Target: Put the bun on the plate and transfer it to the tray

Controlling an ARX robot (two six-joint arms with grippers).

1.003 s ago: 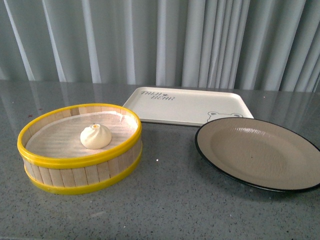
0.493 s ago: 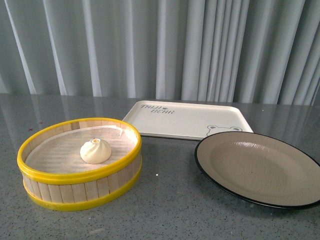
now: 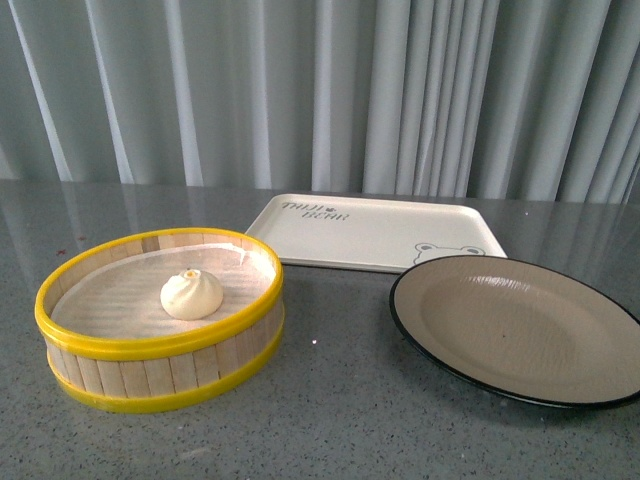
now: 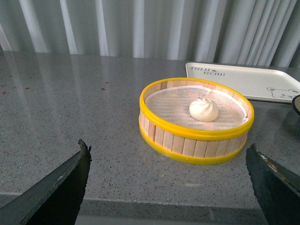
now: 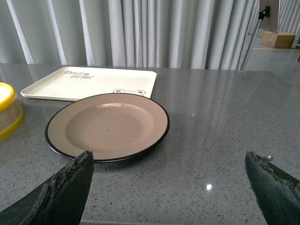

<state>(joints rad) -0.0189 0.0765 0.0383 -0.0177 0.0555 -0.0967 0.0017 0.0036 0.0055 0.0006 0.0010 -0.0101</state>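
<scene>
The white pleated bun (image 3: pixel 191 294) (image 4: pixel 204 110) lies inside a yellow-rimmed wooden steamer basket (image 3: pixel 160 372) (image 4: pixel 197 146) at the left. To the right rests the taupe plate (image 3: pixel 520 330) (image 5: pixel 110 126) with a black rim, nothing on it. Behind it lies the cream tray (image 3: pixel 370 230) (image 4: pixel 243 79) (image 5: pixel 89 82) with a bear face. Neither arm shows in the front view. My left gripper (image 4: pixel 168 157) is open, held short of the basket near the table edge. My right gripper (image 5: pixel 168 161) is open, near the plate's closest rim, over bare table.
The grey speckled table (image 3: pixel 330 420) carries everything. Pleated grey curtains (image 3: pixel 320 90) hang behind it. A stand leg and a box (image 5: pixel 274 37) are beyond the table's far right in the right wrist view.
Across the front views the scene has shifted slightly upward in the picture, with the tray and plate sitting a little higher. The bun, basket, plate and tray keep their places relative to each other.
</scene>
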